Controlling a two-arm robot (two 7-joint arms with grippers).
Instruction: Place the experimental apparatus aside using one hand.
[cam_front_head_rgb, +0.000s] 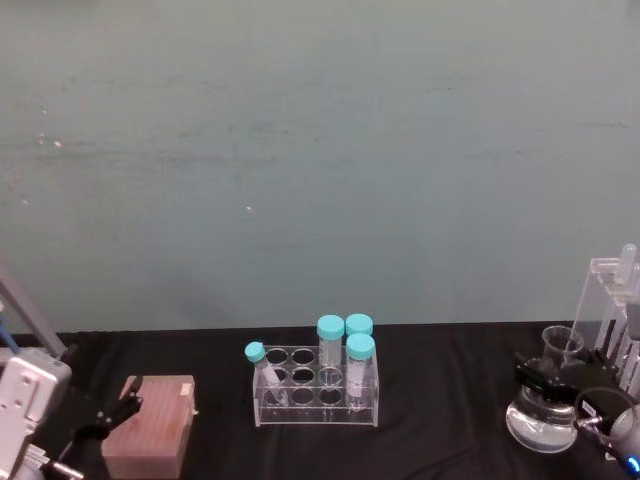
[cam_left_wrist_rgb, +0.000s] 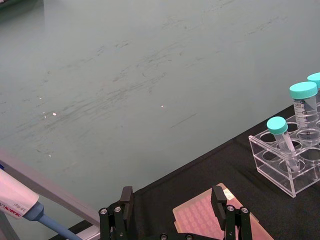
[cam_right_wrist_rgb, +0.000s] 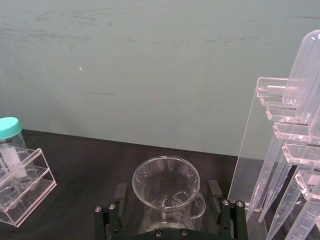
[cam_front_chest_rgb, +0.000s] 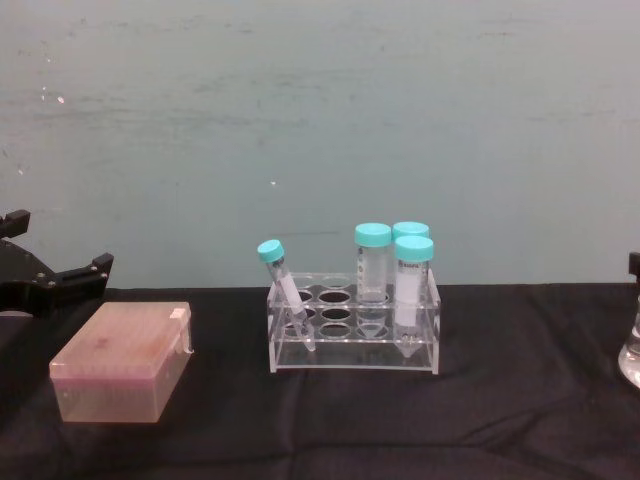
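Head view puts the right gripper (cam_front_head_rgb: 560, 385) at about four o'clock on the black table (cam_front_head_rgb: 450, 440), its fingers spread to either side of the conical flask (cam_front_head_rgb: 541, 415), which holds clear liquid. From the right wrist view, the two black fingers (cam_right_wrist_rgb: 218, 192) stand apart flanking the flask's round mouth (cam_right_wrist_rgb: 166, 189), and I cannot tell whether they touch the glass. Just past it, toward three o'clock, rises the tall acrylic stand (cam_front_head_rgb: 603, 300) with its long clear tubes (cam_right_wrist_rgb: 305, 75). At about eight o'clock the left gripper (cam_front_head_rgb: 110, 415) hangs with fingers spread by the far left corner of a pink tip box (cam_front_head_rgb: 150, 425). Farther in, at six o'clock, a clear tube rack (cam_front_head_rgb: 318, 388) carries four teal-capped tubes (cam_front_head_rgb: 359, 352), one of them leaning.
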